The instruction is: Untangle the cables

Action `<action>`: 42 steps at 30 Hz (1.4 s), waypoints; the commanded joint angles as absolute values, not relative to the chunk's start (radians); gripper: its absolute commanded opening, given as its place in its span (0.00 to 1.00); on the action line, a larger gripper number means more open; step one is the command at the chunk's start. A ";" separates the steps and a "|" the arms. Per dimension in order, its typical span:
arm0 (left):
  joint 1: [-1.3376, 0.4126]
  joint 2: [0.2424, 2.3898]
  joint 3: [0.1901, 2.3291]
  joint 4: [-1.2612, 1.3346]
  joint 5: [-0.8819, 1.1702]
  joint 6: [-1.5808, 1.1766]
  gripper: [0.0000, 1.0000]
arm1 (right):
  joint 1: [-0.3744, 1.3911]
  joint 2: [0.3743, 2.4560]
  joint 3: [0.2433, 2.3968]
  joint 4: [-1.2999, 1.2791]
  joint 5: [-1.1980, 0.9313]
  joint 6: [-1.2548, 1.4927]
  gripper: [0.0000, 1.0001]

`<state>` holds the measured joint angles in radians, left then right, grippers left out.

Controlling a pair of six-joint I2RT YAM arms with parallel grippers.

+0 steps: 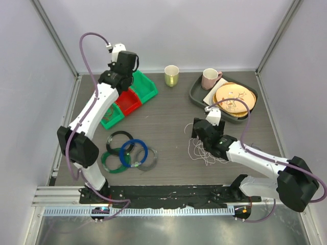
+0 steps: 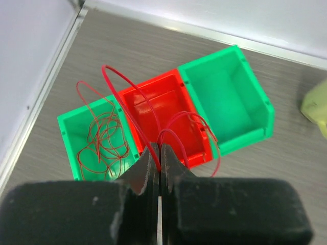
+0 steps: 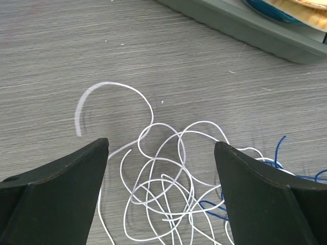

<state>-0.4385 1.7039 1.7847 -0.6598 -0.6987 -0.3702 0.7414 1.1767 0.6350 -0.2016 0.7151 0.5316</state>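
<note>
My left gripper (image 2: 159, 149) is shut on a red cable (image 2: 180, 122) and holds it above the red bin (image 2: 163, 120); the cable loops up and over the bins. More thin red cable (image 2: 102, 143) lies coiled in the left green bin (image 2: 69, 127). In the top view the left gripper (image 1: 124, 76) hovers over the bins (image 1: 127, 102). My right gripper (image 3: 161, 148) is open, just above a tangle of white cable (image 3: 168, 178) on the table, with a bit of blue cable (image 3: 278, 163) at its right. The tangle also shows in the top view (image 1: 204, 150) beside the right gripper (image 1: 199, 133).
A second green bin (image 2: 230, 97) stands empty right of the red one. Black, blue, green and grey cable coils (image 1: 127, 152) lie near the front left. A yellow cup (image 1: 171, 75), a pink mug (image 1: 209, 78) and a grey tray (image 1: 196, 94) with a plate stand at the back.
</note>
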 commanded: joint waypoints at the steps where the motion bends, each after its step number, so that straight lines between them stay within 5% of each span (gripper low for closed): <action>1: -0.296 1.776 1.937 -0.816 -0.712 -0.582 0.00 | 0.739 1.105 0.669 -0.232 0.765 0.575 0.92; 15: -0.129 1.828 1.905 -0.897 -0.845 -0.690 0.04 | 0.739 0.920 0.571 -0.147 0.779 0.554 0.93; 30: -0.097 2.158 2.290 -1.215 -0.745 -0.617 0.00 | 0.739 1.006 0.600 -0.158 0.782 0.523 0.93; 42: -0.077 1.951 1.803 -1.054 -0.704 -0.683 0.00 | 0.739 1.028 0.603 -0.147 0.736 0.526 0.93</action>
